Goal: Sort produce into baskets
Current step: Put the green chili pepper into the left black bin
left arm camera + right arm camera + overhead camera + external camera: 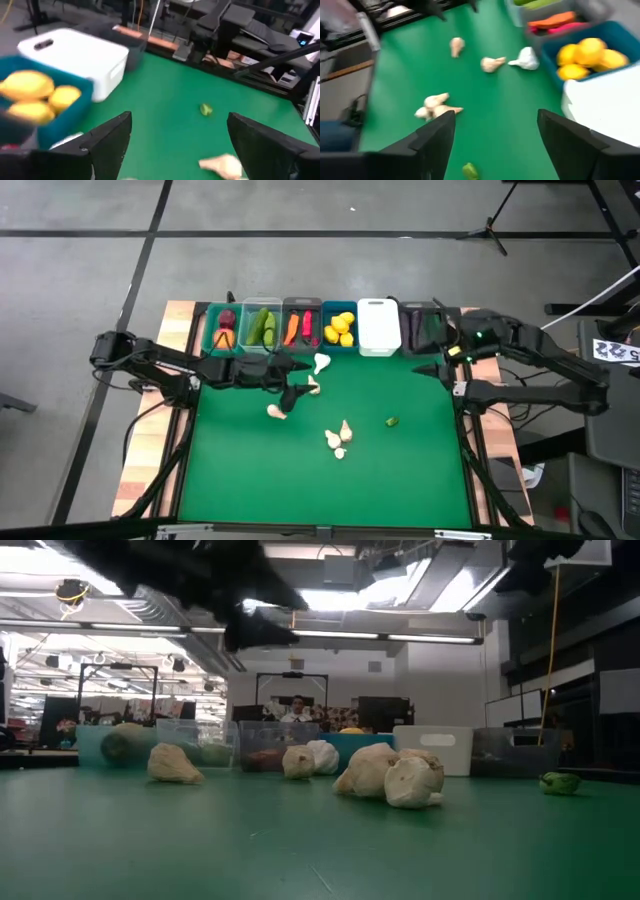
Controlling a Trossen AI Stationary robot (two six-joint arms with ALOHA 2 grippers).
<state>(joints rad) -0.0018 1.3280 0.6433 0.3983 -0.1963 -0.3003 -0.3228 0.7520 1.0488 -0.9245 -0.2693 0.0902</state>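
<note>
We see the row of baskets [325, 327] along the far edge of the green table [400, 480], already part filled: beet and a round orange fruit in the teal bin [222, 330], cucumbers in the clear bin [261, 327], carrots and peppers in the grey bin [299, 328], lemons [340, 327] in the blue bin [340, 342]. The white bin [379, 327] looks empty, so we judge it is meant for the garlic.

The garlic is what remains loose: one bulb [322, 362] just beside the baskets, two pieces [312, 385] and [277, 411] near the left arm, and a cluster [340, 438] nearer the middle. A small green piece [392, 421] lies apart, toward the right side.

The left gripper [300, 370] hovers above the mat among the nearer garlic, fingers [107, 142] spread with nothing between them; we take this as lining up for a pick. The right gripper [495, 135] waits by the dark grey bin [425, 328] at the row's right end, fingers [432, 137] also spread and empty.

Nothing blocks the cloves themselves. The cluster's pieces touch, so pinching one may nudge its neighbours. The bulb beside the baskets leaves little room for a finger on the bin side.
</note>
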